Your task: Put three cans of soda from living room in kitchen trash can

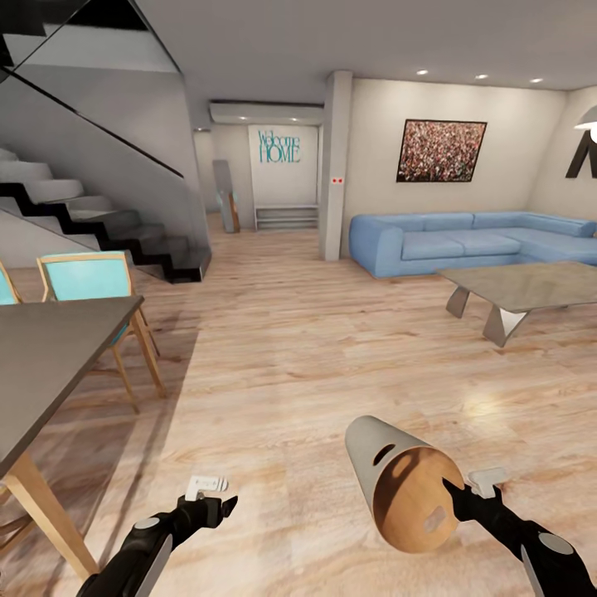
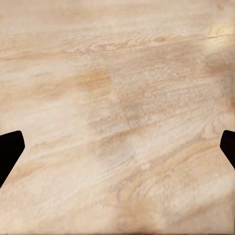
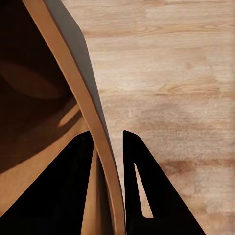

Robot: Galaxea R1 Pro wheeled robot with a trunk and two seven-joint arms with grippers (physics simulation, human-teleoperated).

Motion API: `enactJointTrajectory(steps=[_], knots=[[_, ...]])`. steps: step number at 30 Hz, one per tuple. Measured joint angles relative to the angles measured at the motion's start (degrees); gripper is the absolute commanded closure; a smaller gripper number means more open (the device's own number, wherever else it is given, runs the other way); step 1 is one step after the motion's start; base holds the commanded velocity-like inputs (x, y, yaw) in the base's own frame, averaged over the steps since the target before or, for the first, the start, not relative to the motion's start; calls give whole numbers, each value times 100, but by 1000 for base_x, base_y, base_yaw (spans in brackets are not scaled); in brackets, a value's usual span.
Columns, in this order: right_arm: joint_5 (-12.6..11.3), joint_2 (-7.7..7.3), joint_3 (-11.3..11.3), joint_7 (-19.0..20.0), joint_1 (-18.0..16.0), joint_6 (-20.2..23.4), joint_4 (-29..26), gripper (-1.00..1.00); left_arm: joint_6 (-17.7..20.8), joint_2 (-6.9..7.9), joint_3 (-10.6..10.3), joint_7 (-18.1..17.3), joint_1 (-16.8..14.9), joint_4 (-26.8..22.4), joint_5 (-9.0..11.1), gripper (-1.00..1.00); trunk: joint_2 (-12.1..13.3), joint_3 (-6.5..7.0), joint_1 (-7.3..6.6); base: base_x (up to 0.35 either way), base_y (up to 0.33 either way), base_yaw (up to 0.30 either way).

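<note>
My right end effector (image 1: 458,496) is clenched on the rim of the tash can (image 1: 396,485), one finger inside and one outside its wall (image 3: 78,98). The can hangs tipped on its side above the wood floor (image 1: 290,381), mouth toward me, and its brown-orange inside holds nothing I can see. My left end effector (image 1: 217,504) is released, fingers spread wide over bare floor. Beyond stand the blue sofa (image 1: 464,240) and coffee table (image 1: 522,290).
</note>
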Motion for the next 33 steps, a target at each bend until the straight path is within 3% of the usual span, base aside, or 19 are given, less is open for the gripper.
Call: enactJointTrajectory(steps=[23,33], knots=[[7,11,15,1,0,-34,7,100,-64,0,1,28,0,28,-6,-100,922,389,-505,0,0,0],[9,19,31,4,1,-36,15,100,-268,0,0,27,0,27,5,-100,924,391,-506,159,68,-7]])
